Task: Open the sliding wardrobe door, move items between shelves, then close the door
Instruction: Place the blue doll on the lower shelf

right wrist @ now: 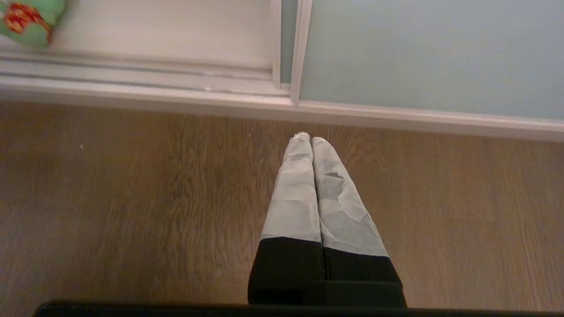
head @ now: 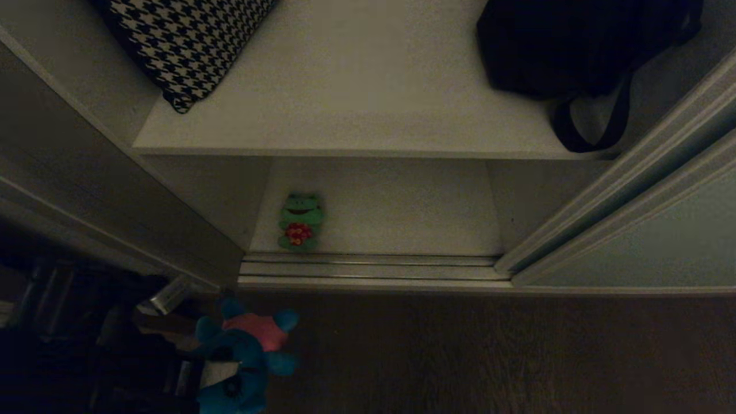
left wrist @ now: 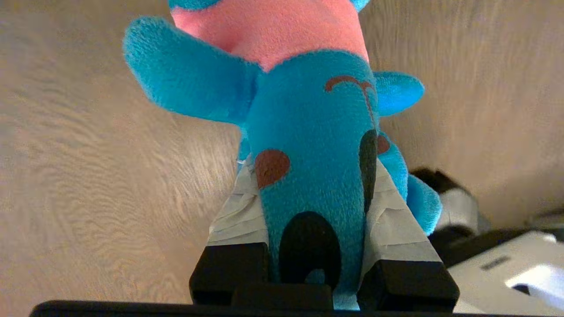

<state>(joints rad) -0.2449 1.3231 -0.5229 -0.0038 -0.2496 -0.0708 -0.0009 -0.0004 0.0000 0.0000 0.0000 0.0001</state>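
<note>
My left gripper (left wrist: pixel 313 169) is shut on the blue plush toy (left wrist: pixel 308 132) with the pink back, held over the wooden floor in front of the wardrobe. In the head view this toy (head: pixel 247 356) hangs low at the left. The green frog (head: pixel 300 221) with its red belly sits at the front left of the lower white shelf (head: pixel 402 207). The upper shelf (head: pixel 368 115) juts out above it. The sliding wardrobe door (head: pixel 650 241) stands pushed to the right, leaving the opening bare. My right gripper (right wrist: pixel 308 138) is shut and empty above the floor, near the door's edge (right wrist: pixel 418 53).
A houndstooth cushion (head: pixel 184 40) lies at the upper shelf's left, a black strapped bag (head: pixel 575 46) at its right. Silvery rails (head: pixel 368 270) run along the wardrobe's threshold. A pale side panel (head: pixel 115 218) borders the opening at the left. Wooden floor (head: pixel 489 356) spreads in front.
</note>
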